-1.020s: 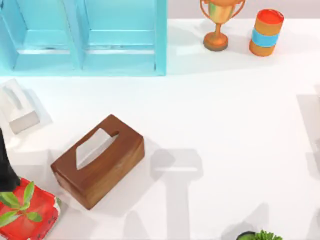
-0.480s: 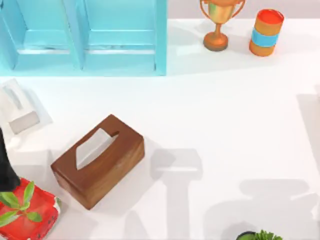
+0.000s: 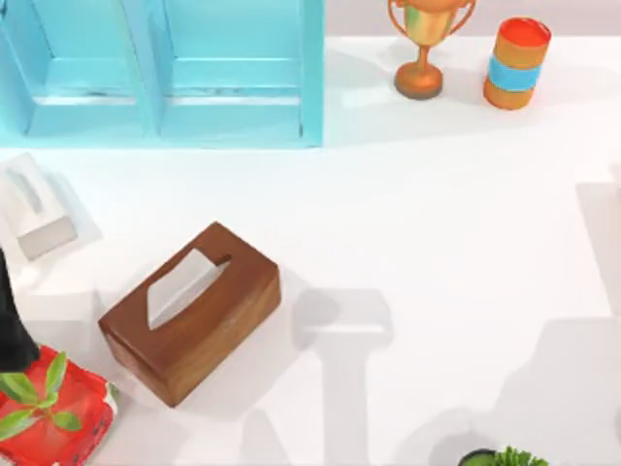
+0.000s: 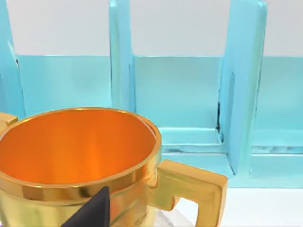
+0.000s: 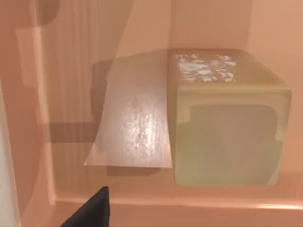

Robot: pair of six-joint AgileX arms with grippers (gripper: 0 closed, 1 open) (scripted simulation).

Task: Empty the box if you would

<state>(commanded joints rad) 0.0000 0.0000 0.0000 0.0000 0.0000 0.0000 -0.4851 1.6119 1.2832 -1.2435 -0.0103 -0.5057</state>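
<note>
Brown wooden tissue box [image 3: 190, 313] lies left of the table's centre from above, long axis running lower-left to upper-right, white tissue [image 3: 178, 287] in its slot; a gold cup [image 4: 80, 165] crowds the left wrist view, grippers' states undeterminable.

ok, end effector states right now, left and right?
Left end effector: state cannot be told; a gold cup sits right in front of its wrist camera.
Right end effector: state cannot be told; its wrist camera faces a pale block.
</note>
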